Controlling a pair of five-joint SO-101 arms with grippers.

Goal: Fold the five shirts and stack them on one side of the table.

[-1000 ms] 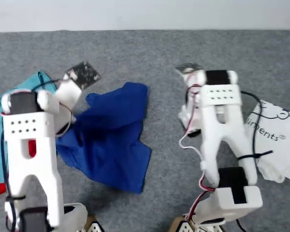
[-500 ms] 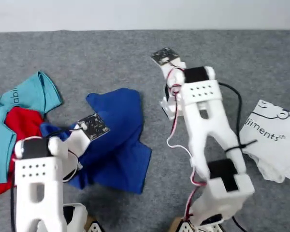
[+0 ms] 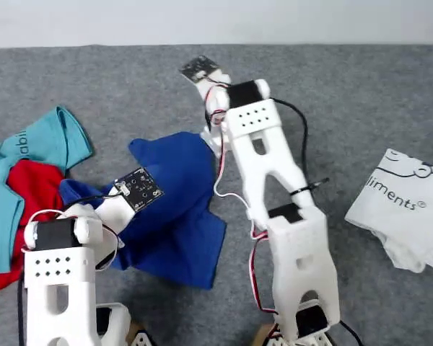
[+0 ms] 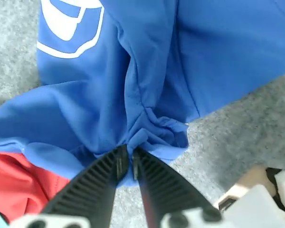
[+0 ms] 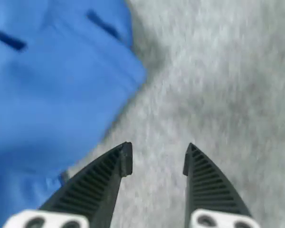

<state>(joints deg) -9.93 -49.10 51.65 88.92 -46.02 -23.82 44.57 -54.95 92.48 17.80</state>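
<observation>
A crumpled blue shirt (image 3: 175, 202) lies in the middle of the grey table. My left gripper (image 4: 127, 159) is shut on a bunched edge of the blue shirt (image 4: 147, 80), near a red shirt (image 4: 23, 183). In the high view the left arm (image 3: 94, 216) sits over the blue shirt's near-left part. My right gripper (image 5: 156, 159) is open above bare table, beside the blue shirt's (image 5: 52, 90) edge. The right arm (image 3: 249, 122) stretches to the shirt's far right corner. A teal shirt (image 3: 29, 155) and the red shirt (image 3: 32, 187) lie at the left; a white shirt (image 3: 400, 209) lies at the right.
Grey carpet-like table surface (image 3: 332, 86) stretches behind and between the arms. The table's far edge meets a pale wall (image 3: 216, 21). The arm bases stand at the near edge.
The left arm pulled back toward the near edge, dragging the blue shirt's left part with it. The right arm swung left toward the blue shirt's far right corner.
</observation>
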